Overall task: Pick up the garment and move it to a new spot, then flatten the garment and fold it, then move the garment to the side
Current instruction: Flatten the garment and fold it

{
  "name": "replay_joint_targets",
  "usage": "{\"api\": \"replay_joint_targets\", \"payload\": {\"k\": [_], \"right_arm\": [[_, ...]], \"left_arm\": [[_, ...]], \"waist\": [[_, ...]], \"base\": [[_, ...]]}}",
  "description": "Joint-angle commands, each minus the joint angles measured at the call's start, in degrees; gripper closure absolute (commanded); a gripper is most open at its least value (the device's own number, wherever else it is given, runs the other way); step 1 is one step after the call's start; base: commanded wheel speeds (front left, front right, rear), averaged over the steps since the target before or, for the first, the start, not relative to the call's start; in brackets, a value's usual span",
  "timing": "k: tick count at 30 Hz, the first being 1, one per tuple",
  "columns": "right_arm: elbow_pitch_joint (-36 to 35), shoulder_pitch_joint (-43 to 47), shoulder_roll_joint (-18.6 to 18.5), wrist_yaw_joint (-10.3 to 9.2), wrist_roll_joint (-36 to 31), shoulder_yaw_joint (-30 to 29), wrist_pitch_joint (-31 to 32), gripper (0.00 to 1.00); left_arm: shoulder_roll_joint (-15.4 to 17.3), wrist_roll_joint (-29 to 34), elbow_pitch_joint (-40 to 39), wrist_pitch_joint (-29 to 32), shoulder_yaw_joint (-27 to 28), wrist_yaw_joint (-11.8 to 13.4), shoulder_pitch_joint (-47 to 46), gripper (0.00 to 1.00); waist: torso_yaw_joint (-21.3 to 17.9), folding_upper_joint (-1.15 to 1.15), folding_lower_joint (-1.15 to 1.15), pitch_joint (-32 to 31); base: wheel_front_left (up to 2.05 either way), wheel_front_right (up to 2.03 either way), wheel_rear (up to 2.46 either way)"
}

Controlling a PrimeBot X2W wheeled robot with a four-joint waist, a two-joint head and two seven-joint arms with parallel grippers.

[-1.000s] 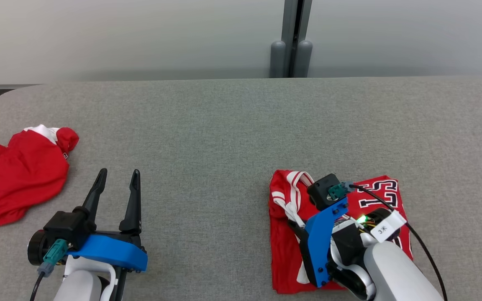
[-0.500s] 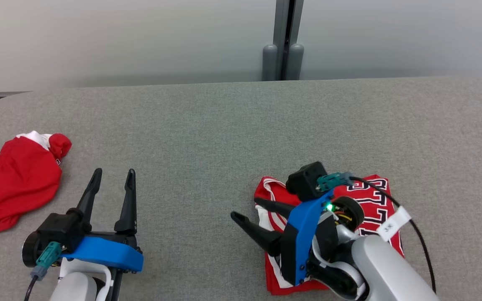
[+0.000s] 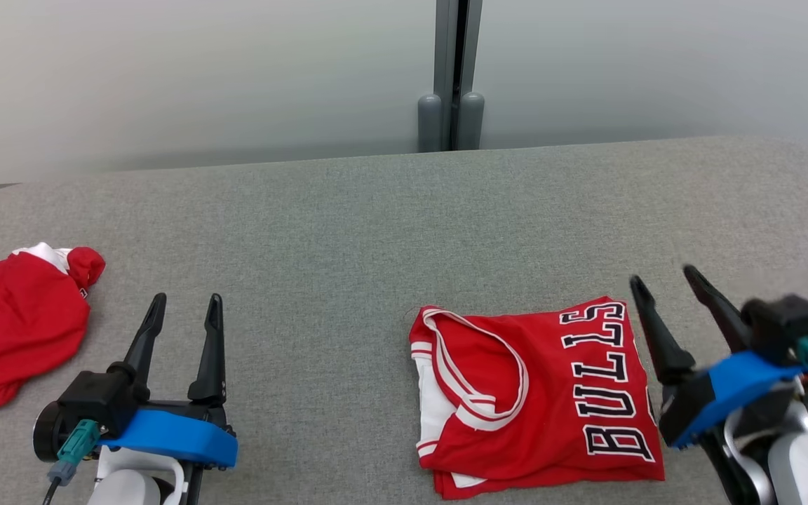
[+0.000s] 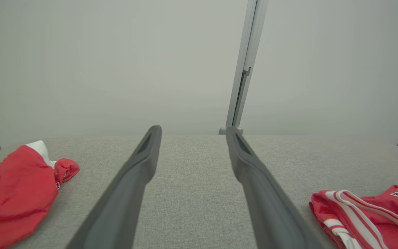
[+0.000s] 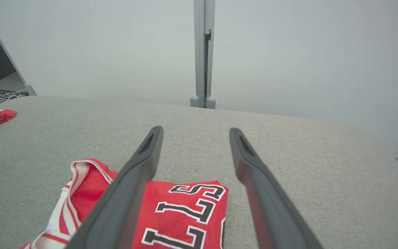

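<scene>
Head view: a red basketball jersey (image 3: 537, 400) lay folded into a tidy rectangle on the grey cloth-covered table (image 3: 348, 231), on the robot's right and close to the near edge, its lettering facing up. The right gripper (image 3: 661, 275) stood just beside the jersey's right edge, its two dark fingers spread apart and gripping nothing. The left gripper (image 3: 186, 298), well apart on the other side, likewise had its fingers parted and empty.

The jersey looked light, soft and limp, a thin knit in stacked layers that would probably sag or slip out of its fold if lifted by one corner. The surest hold appeared to be a pinch through all the layers along the right-hand edge, or one gripper at each side; a flat drag might bunch it against the table's rough weave.

Open cloth stretched wide behind the jersey and between the two grippers. A crumpled red garment (image 3: 18, 337) occupied the far left, and the table's rounded right corner and near edge left little margin on those sides.
</scene>
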Motion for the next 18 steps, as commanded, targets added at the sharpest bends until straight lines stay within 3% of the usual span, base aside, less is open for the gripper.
{"api": "replay_joint_targets", "payload": {"k": [1,7,8,9,10,18], "right_arm": [[1.03,2.45,0.57,0.01,-2.15,-1.53,-2.81,0.0],[7.09,6.86,3.75,0.01,-6.58,-2.3,-9.65,0.0],[8.44,7.05,4.24,0.01,-6.97,-1.55,-10.08,0.25],[9.7,6.93,4.59,0.01,-7.45,-0.97,-10.42,0.94],[11.22,6.57,4.88,0.01,-8.08,0.13,-10.43,1.0],[23.56,0.4,6.52,0.01,-10.09,10.81,-9.26,1.0]], "left_arm": [[0.03,0.14,-0.11,-0.26,0.55,-0.41,0.35,0.0],[0.12,0.19,-0.18,-0.26,0.7,-0.42,0.73,0.0],[0.22,0.15,-0.13,-0.26,0.72,-0.43,0.68,0.0],[0.29,0.1,-0.06,-0.26,0.7,-0.43,0.56,0.0],[0.3,0.07,0.03,-0.26,0.6,-0.44,0.4,0.0],[0.48,-0.33,0.61,-0.26,-0.27,-0.46,-0.56,0.0]], "waist": [[-0.02,0.0,0.0,-0.16],[0.33,0.0,0.0,-0.09],[0.42,0.0,0.0,0.0],[0.52,0.0,0.0,0.07],[0.63,0.0,0.0,0.12],[1.46,0.0,0.0,0.33]], "base": [[0.0,0.0,0.0],[0.0,0.0,0.0],[0.0,0.0,0.0],[0.0,0.0,0.0],[0.0,0.0,0.0],[0.0,0.0,0.0]]}}
